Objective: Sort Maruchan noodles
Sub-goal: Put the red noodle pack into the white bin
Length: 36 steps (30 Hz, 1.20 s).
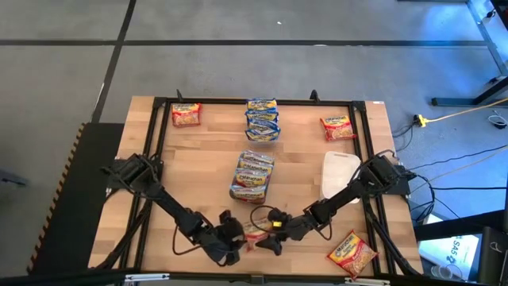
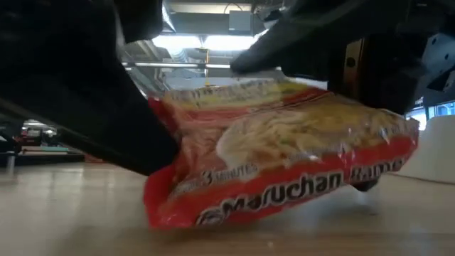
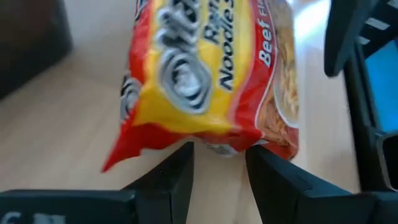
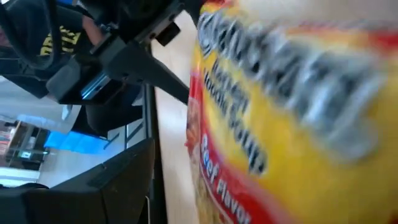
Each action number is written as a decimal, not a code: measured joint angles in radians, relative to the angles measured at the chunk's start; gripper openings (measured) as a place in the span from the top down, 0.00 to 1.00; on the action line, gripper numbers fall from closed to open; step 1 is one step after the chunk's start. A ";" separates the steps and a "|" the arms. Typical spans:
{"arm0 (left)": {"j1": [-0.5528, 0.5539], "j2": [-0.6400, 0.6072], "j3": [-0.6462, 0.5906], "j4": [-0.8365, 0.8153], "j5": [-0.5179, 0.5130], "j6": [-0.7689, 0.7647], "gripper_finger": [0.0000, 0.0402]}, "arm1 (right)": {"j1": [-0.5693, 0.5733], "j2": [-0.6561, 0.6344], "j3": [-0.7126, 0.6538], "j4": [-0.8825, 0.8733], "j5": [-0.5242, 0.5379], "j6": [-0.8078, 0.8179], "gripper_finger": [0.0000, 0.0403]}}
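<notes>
One red-and-yellow Maruchan noodles packet [image 2: 284,163] is held up at the table's near edge, between my two grippers. It is tilted: one short end [image 2: 160,210] is just above the wood and the other end is raised higher. My left gripper [image 1: 236,240] is shut on the lower end. My right gripper [image 1: 271,235] stands open at the raised end, with one finger [image 2: 277,50] above the packet and a dark tip [image 2: 362,186] below it. Further Maruchan noodles lie across the table. My left gripper has the packet's short end [image 3: 217,142] between its two fingertips [image 3: 183,158], near the middle of that end. The fingers slant down at it from the table's left. The packet rises away from them, with this end's corner just above the table. Whether my right gripper touches the packet, I cannot tell.
A stack of blue-labelled packets [image 1: 262,119] lies at the far middle and another stack [image 1: 252,175] at the centre. Single red packets lie far left [image 1: 186,114], far right [image 1: 337,125] and near right [image 1: 352,253]. A white flat object [image 1: 340,175] lies on the right. Black rails [image 1: 159,127] frame the table.
</notes>
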 joint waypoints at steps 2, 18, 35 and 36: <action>0.000 0.000 0.000 0.015 -0.001 0.001 0.65 | 0.000 0.000 0.007 0.002 0.001 -0.019 0.19; -0.064 -0.108 0.003 -0.037 0.027 0.000 0.65 | 0.017 -0.030 0.011 -0.025 -0.043 -0.264 0.74; -0.012 -0.131 0.003 0.082 0.087 -0.022 0.52 | 0.093 -0.263 0.012 -0.393 0.101 -0.419 0.79; -0.005 -0.131 0.003 0.086 0.104 -0.023 0.50 | 0.102 -0.281 0.012 -0.424 0.118 -0.430 0.80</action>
